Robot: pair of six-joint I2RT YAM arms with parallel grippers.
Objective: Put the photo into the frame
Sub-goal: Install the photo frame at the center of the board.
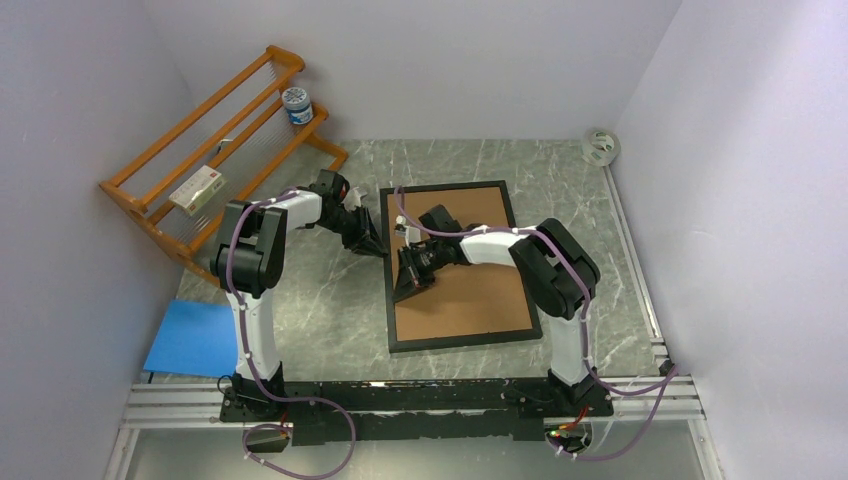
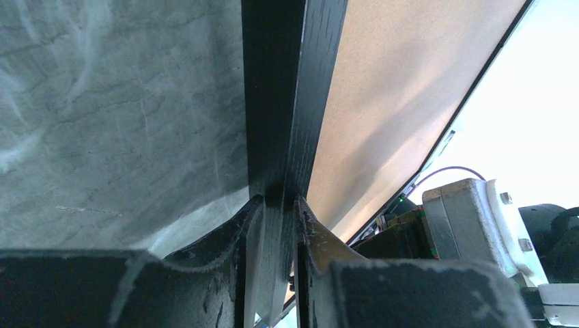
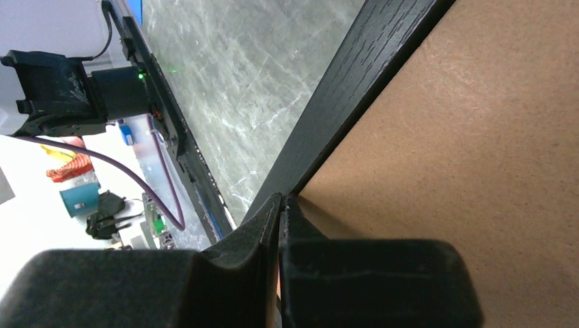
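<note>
The left arm [image 1: 250, 325] and right arm [image 1: 568, 340] are white-shelled with black joints [image 1: 560, 270] and purple cables [image 3: 113, 164].

A thin black rectangular frame [image 1: 465, 340] lies flat on the grey marbled worktop [image 1: 330, 320], right of centre, its long sides running away from the arm bases and turned slightly off square. A brown backing board [image 1: 470, 280] fills its opening. Its wood-grained left rail [image 2: 273, 102] sits pinched between the left gripper's [image 2: 280, 201] fingers, while the right gripper's [image 3: 281, 198] closed tips rest at the seam between rail and board
</note>
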